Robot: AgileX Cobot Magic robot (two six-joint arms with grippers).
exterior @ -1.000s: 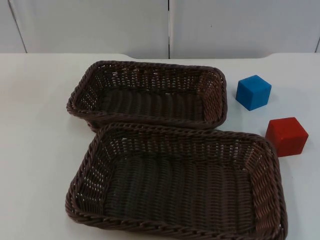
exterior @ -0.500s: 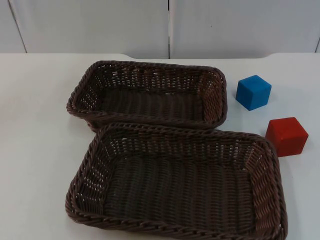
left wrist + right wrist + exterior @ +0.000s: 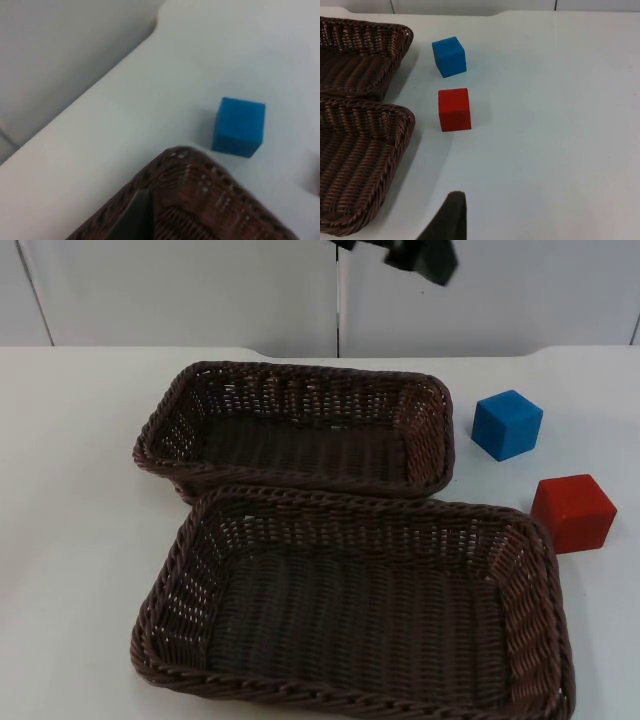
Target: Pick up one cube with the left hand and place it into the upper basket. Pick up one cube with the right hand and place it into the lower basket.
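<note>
Counter [image 3: 80, 490] stock: blue foam cube [image 3: 507, 424] and red foam cube [image 3: 573, 513] lay at 3 o'clock of two empty brown wicker baskets, upper basket [image 3: 296, 428], lower basket [image 3: 350, 605]. Left end effector [image 3: 420, 255] at 12 o'clock, apparently approaching blue; fingers open.

Left gripper [image 3: 415, 255] high over the far table edge, open air below it. Beneath and toward the near side: upper basket [image 3: 300, 425] rim, blue cube [image 3: 507, 424] just beside that basket's corner, narrow gap between. Red cube [image 3: 573, 512] close to lower basket [image 3: 350, 610]; bare table [image 3: 560, 125] beyond both cubes.
</note>
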